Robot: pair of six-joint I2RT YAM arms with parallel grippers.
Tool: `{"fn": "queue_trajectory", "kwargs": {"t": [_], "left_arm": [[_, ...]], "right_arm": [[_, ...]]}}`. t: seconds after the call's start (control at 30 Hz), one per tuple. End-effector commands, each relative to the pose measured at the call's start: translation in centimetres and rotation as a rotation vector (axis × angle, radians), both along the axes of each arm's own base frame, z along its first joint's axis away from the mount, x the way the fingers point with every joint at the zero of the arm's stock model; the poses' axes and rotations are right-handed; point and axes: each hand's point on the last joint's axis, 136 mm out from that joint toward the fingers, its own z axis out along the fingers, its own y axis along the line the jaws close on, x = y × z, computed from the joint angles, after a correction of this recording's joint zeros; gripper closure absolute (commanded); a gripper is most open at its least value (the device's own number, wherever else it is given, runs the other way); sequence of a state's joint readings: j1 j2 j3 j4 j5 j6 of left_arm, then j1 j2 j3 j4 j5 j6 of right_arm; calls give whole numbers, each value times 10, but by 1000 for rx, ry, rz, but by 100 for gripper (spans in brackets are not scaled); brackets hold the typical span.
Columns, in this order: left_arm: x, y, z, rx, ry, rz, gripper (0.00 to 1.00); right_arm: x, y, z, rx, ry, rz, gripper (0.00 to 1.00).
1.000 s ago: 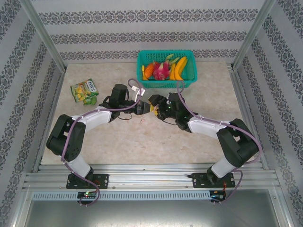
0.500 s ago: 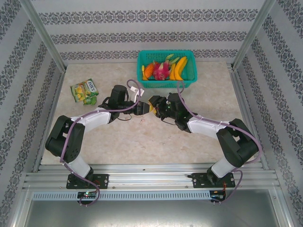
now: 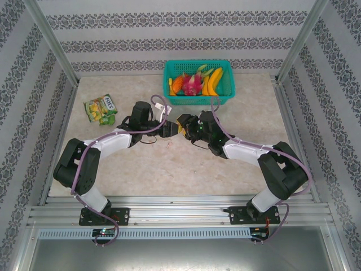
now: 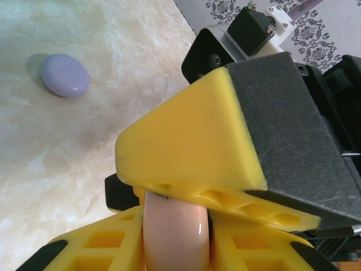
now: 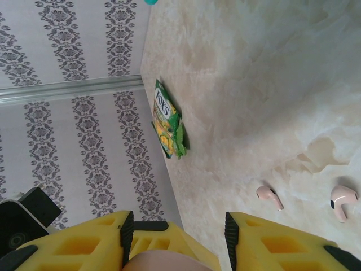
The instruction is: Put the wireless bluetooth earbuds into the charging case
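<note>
Pink bud (image 5: 269, 197) & mate (image 5: 343, 202) lie loose on counter (image 5: 254, 84), off the case (image 4: 175, 231) that L gripper (image 3: 171, 129) jaws clamp & R gripper (image 3: 185, 126) jaws straddle (grip unclear); prob. light, stiff, slick, so pinch body gently, not stem.

My left hand (image 3: 169, 129) and right hand (image 3: 185, 126) meet tip to tip over the surface (image 3: 146, 169). The teal fruit basket (image 3: 197, 100) sits at 12 o'clock, the green snack packet (image 3: 100, 108) at 10 o'clock.
</note>
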State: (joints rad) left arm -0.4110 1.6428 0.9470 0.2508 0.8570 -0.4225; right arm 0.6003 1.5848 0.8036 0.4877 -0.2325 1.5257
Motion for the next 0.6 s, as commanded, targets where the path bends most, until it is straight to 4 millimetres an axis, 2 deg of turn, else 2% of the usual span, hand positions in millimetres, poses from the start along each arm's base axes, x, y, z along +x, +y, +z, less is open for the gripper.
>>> {"fn": "queue_trajectory", "kwargs": {"t": [0.0, 0.13, 0.27, 0.57], "left_arm": [[1, 3, 15, 2, -78, 9, 66], [1, 4, 17, 3, -86, 16, 62], [2, 3, 18, 0, -90, 17, 63], [1, 2, 17, -8, -84, 5, 78]], "right_arm": [[6, -1, 9, 19, -17, -34, 56], [5, -3, 6, 16, -13, -40, 56], [5, -4, 5, 16, -10, -43, 56], [7, -2, 9, 24, -16, -35, 56]]}}
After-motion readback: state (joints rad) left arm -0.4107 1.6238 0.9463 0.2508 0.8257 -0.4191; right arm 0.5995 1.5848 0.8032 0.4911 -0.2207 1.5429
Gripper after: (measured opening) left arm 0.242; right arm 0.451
